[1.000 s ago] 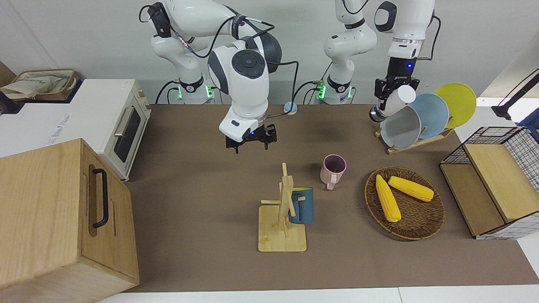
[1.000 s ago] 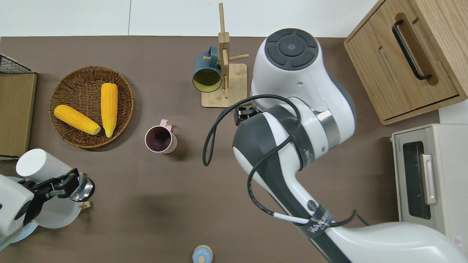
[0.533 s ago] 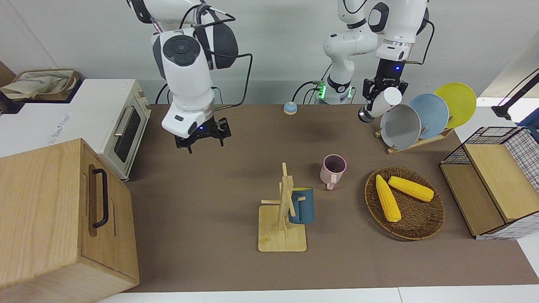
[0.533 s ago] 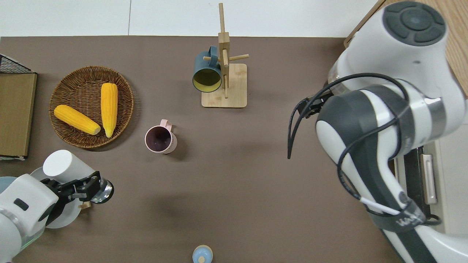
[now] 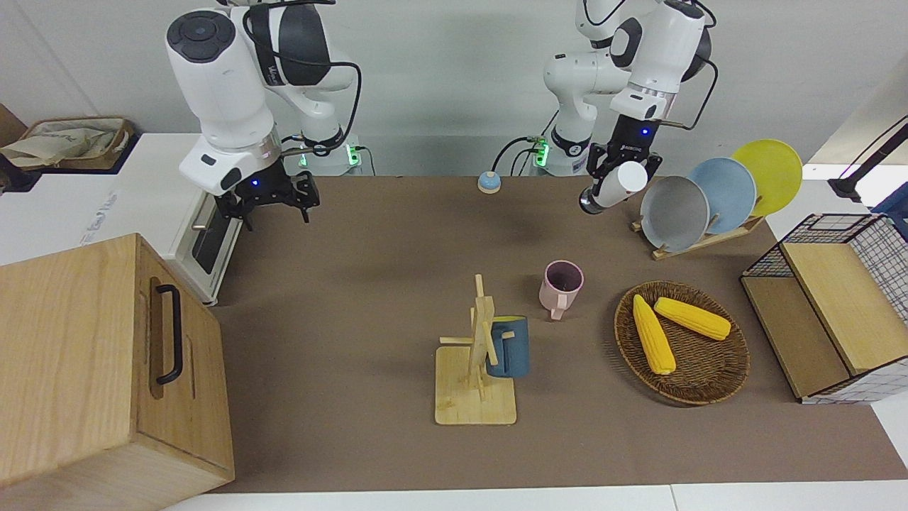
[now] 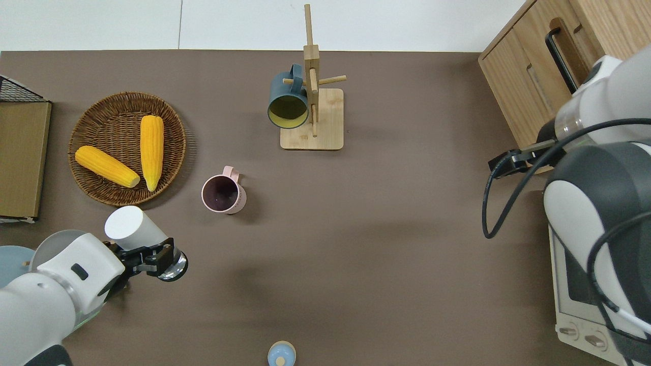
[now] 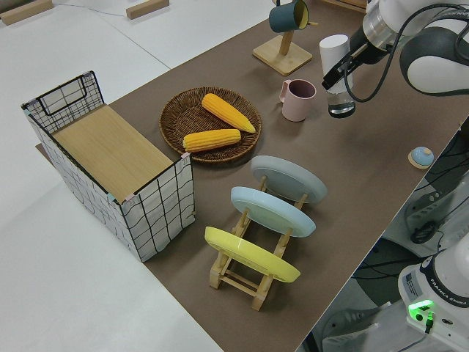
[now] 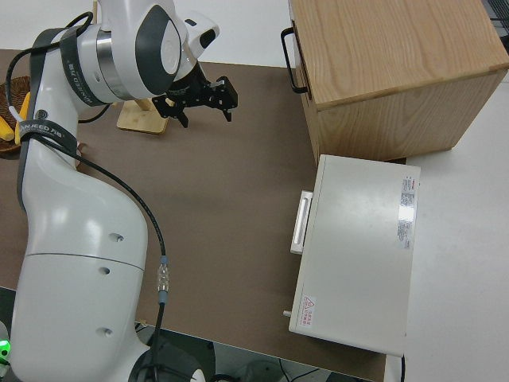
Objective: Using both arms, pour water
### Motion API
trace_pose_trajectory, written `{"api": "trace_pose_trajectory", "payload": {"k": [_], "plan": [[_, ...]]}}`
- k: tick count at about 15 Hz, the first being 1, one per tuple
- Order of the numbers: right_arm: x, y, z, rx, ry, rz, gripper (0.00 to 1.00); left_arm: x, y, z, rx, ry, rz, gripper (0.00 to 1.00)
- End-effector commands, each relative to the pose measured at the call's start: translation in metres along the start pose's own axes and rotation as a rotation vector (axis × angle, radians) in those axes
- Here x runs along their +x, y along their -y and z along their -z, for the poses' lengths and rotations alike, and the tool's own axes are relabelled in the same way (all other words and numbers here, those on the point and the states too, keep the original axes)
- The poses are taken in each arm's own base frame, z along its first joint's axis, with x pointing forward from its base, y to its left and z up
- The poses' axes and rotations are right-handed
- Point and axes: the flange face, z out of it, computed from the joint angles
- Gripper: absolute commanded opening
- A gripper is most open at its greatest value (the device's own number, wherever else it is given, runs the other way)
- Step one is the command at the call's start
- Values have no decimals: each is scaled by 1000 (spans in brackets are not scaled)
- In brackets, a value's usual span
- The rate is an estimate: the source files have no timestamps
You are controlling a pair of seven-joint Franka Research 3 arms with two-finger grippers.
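Facing the robots in the front view, the left hand (image 5: 614, 186) is clamped on a white cup (image 5: 618, 182) with a clear glass base, tilted and held up in the air; since a second ago it has drifted away from the plate rack (image 5: 699, 238) toward the middle of the desk (image 5: 340, 312). The right hand (image 5: 268, 202) has its fingers apart and holds nothing; it has swung from the middle of the desk out to the toaster oven (image 5: 202, 213) end. The pink mug (image 5: 560, 285) stands unmoved, as does the blue mug (image 5: 508, 345) hanging on the wooden mug tree (image 5: 477, 369).

From overhead, the left hand (image 6: 152, 252) with the white cup (image 6: 133, 230) is over bare desk (image 6: 356, 213), near the wicker basket (image 6: 81, 137) of two corn cobs (image 6: 151, 150). The right hand (image 6: 511, 163) is just beside the wooden cabinet (image 6: 534, 76).

In the left side view, the white cup (image 7: 335, 66) hangs close beside the pink mug (image 7: 299, 99), not touching it.

In the right side view, the right hand (image 8: 199, 99) is spread open above the desk (image 8: 238, 215).
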Motion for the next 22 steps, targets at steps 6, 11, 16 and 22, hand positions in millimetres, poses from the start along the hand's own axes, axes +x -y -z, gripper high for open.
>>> {"api": "trace_pose_trajectory", "payload": {"k": [6,11,16,22], "plan": [[-54,-14,15,28,71,-27,983,5,-5,-33,-5,17,-17,0],[-37,-20,27,14,-14,-38,983,9,-16,-67,-1,54,-47,0],[-34,-17,36,18,-40,-32,983,16,-20,-88,-6,83,-85,0],[-36,-7,55,20,-73,-13,983,29,-39,-106,-12,119,-121,0]]}}
